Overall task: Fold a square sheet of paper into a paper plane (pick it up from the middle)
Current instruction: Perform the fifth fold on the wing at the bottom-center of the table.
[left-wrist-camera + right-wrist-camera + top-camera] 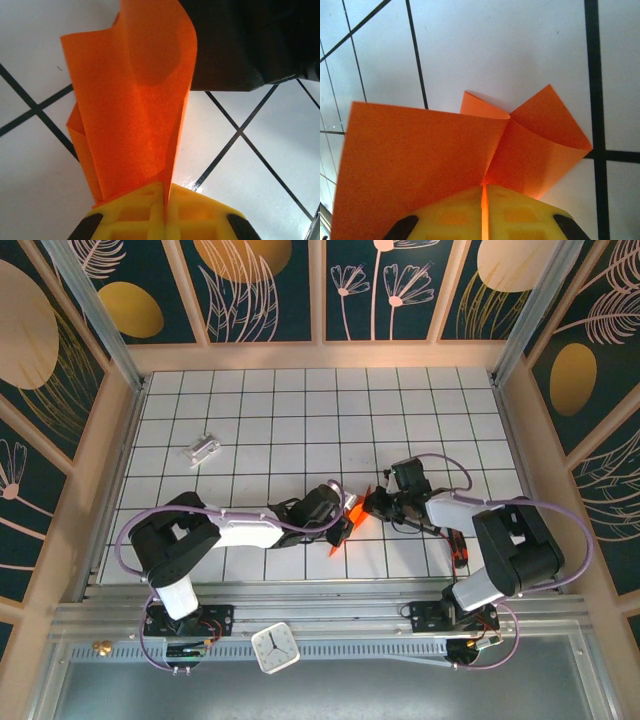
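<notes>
Two sets of jaws, both mine, are at the folded orange paper (pixel 352 512) (pixel 135 115) (pixel 420 160) over the gridded surface (pixel 300 410), toward its 6 o'clock edge; left jaws pinch it tight from 9 o'clock, right jaws are still part open around it from 3 o'clock.

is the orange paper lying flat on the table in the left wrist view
No, the folded orange paper stands up off the tiled table, its lower edge pinched in the shut left gripper.
</notes>
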Action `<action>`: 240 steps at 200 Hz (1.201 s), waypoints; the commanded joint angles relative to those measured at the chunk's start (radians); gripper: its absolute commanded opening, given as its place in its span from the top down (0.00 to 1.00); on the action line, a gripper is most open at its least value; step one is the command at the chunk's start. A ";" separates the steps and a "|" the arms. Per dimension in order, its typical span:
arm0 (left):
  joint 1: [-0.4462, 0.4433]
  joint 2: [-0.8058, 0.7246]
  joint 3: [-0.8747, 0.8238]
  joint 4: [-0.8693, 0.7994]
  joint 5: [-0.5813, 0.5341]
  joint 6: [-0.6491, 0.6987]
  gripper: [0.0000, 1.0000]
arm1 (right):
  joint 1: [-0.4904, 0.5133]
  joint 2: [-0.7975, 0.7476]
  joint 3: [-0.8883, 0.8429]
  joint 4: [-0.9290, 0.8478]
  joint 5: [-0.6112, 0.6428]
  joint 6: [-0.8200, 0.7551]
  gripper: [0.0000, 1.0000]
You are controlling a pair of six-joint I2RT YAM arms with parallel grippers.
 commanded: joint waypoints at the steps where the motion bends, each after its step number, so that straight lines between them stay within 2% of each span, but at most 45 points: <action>1: 0.008 0.035 0.029 0.007 0.065 -0.064 0.98 | -0.005 0.028 0.027 0.004 -0.009 -0.040 0.88; 61: 0.031 0.060 0.006 0.067 0.098 -0.131 1.00 | -0.006 0.052 0.045 -0.023 -0.024 -0.086 0.88; 141: 0.063 0.063 -0.070 0.180 0.154 -0.211 1.00 | -0.046 -0.030 0.055 -0.109 -0.004 -0.113 0.83; 240: 0.090 0.079 -0.101 0.247 0.214 -0.271 1.00 | -0.063 -0.088 0.098 -0.249 0.103 -0.156 0.82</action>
